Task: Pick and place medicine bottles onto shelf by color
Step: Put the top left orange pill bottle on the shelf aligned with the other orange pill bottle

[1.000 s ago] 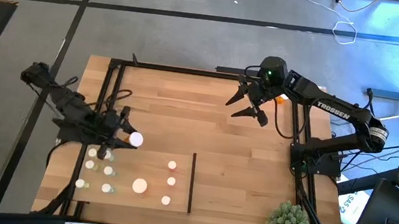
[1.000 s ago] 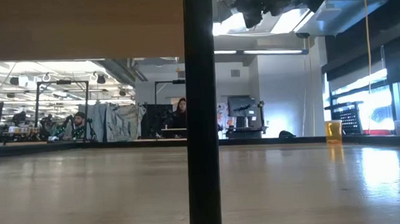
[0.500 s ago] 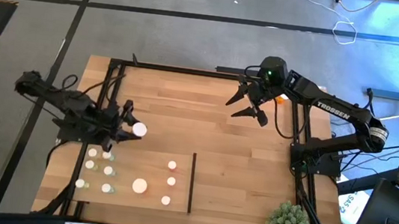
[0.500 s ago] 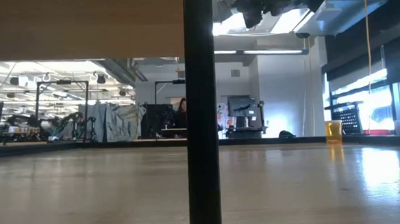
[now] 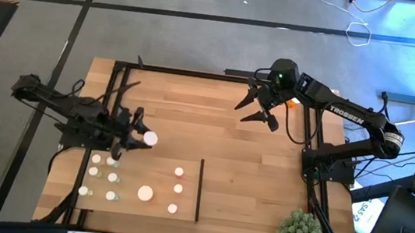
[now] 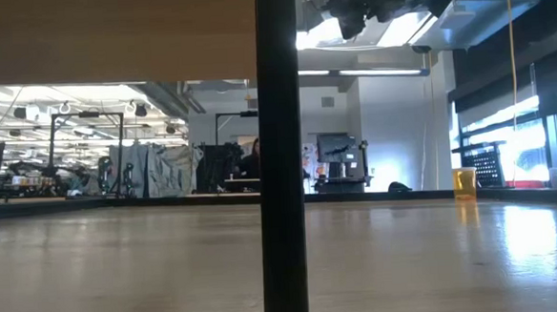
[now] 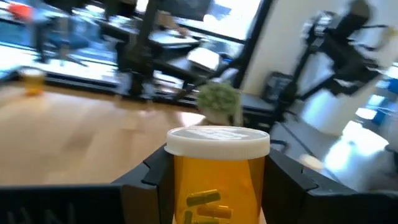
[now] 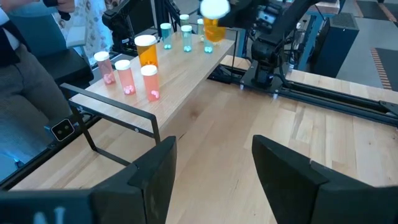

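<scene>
Since the earlier frames, your left claw (image 5: 137,130) had carried its orange bottle (image 5: 149,137) a little toward the table's middle, while the right arm had not shifted at all. That left claw was clamped on the bottle's body just under the white cap, a dark finger (image 7: 292,180) on each side of it, and it hung above bare tabletop just beyond the far edge of the shelf (image 5: 244,207). On the shelf itself, to the left of the thin dark end frame, stood the other bottles: a greenish cluster (image 5: 103,174) nearest the left arm, then a wide orange one (image 5: 144,194) and three pinkish ones (image 5: 178,180) close to the end frame. Your right claw (image 5: 258,107) waited with its fingers apart and empty over the far side of the table, near a small orange thing (image 5: 293,103) at the edge. If you had brought the bottle down among that crowd, I judge the fingers or the bottle's base could have knocked a neighbour over, since the standing ones sat close together. A grip so high on the body might also have let the bottle swing or slip on a quick move. Setting it down on the wrong side of the end frame would have left it off the shelf.
</scene>
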